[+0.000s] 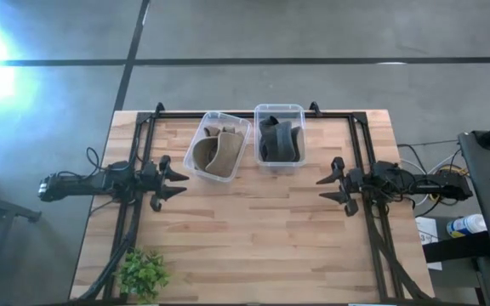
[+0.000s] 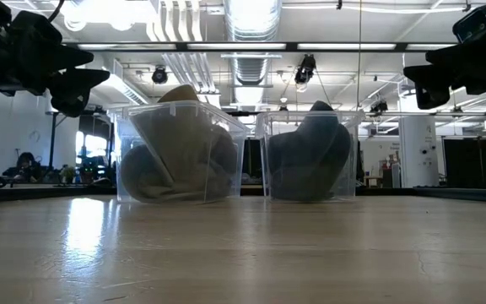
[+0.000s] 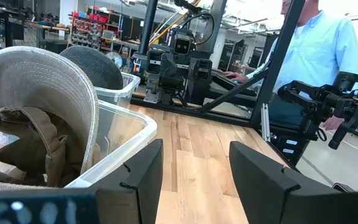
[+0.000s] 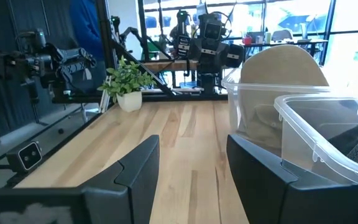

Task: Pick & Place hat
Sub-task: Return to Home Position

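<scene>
A tan hat [image 1: 217, 155] [image 2: 178, 156] sits crumpled inside the left clear bin [image 1: 197, 142], its brim [image 3: 48, 93] standing up above the rim. A dark grey hat [image 1: 279, 140] [image 2: 309, 160] fills the right clear bin [image 1: 299, 112]. My left gripper [image 1: 179, 184] [image 3: 194, 174] hovers open above the table, left of the tan hat's bin. My right gripper [image 1: 323, 189] [image 4: 191, 171] hovers open right of the bins, below the grey hat's bin. Both grippers hold nothing.
A small potted plant [image 1: 142, 274] [image 4: 128, 84] stands at the table's near left corner. A black metal frame [image 1: 253, 113] runs along the far edge and both sides. A person in a light blue shirt [image 3: 319, 53] stands beyond the table. Bare wood [image 1: 253, 229] lies between the arms.
</scene>
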